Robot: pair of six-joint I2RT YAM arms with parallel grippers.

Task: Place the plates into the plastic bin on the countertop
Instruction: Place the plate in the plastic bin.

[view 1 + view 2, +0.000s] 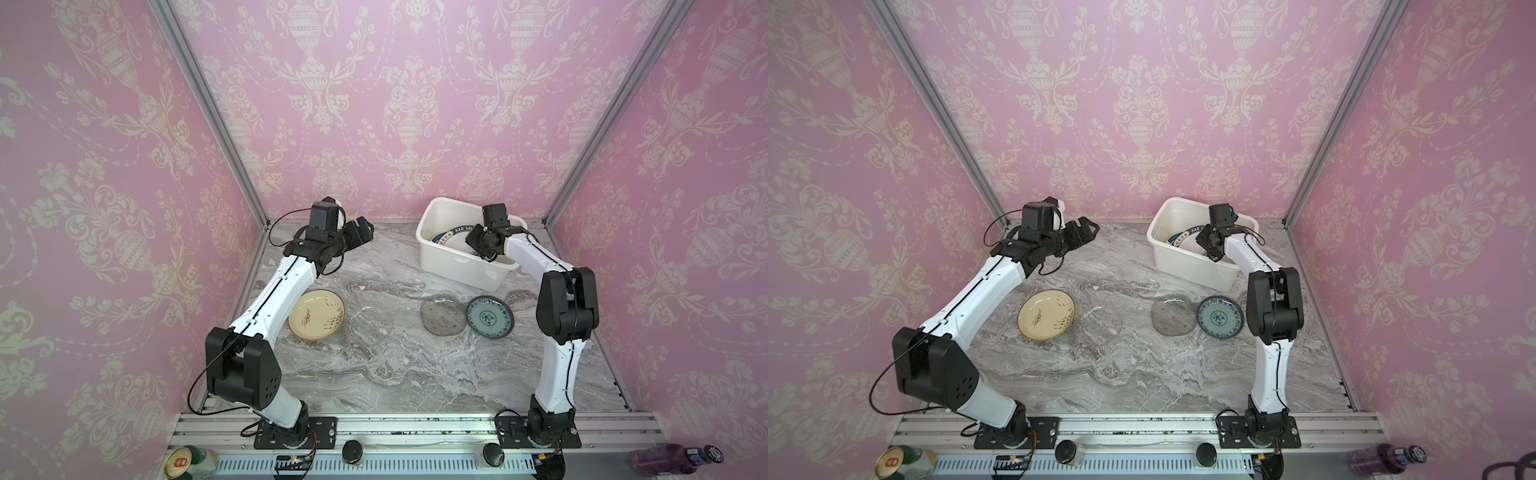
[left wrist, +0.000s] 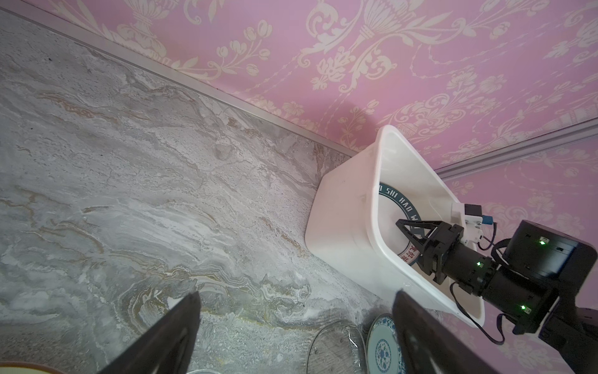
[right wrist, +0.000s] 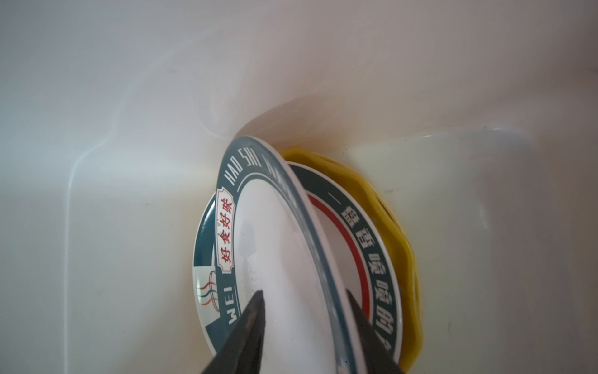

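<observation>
Plates of several kinds lie in two places: three are inside the plastic bin (image 1: 453, 266) at the back right of the countertop (image 1: 395, 374), and four lie flat on the marble in front of it. The right gripper (image 3: 303, 294) reaches down into the bin, its jaws astride the rim of a tilted white plate with a dark rim (image 3: 275, 259), which leans on a second dark-rimmed plate (image 3: 372, 243) and a yellow plate (image 3: 398, 233) beneath. The jaws stand somewhat apart, but whether they pinch the rim or have let go cannot be told. The left gripper (image 2: 298, 293) hovers empty above the back left of the countertop, its jaws spread wide. On the marble, a cream plate (image 1: 316, 314) lies just beside a clear glass plate (image 1: 371, 326) on the left, and a grey plate (image 1: 442, 314) lies against a teal patterned plate (image 1: 489, 318) on the right. The step in hand appears to be the release of the tilted plate. The next move likely calls for a clean upward withdrawal, then a low rim grasp on one of the four remaining plates.
</observation>
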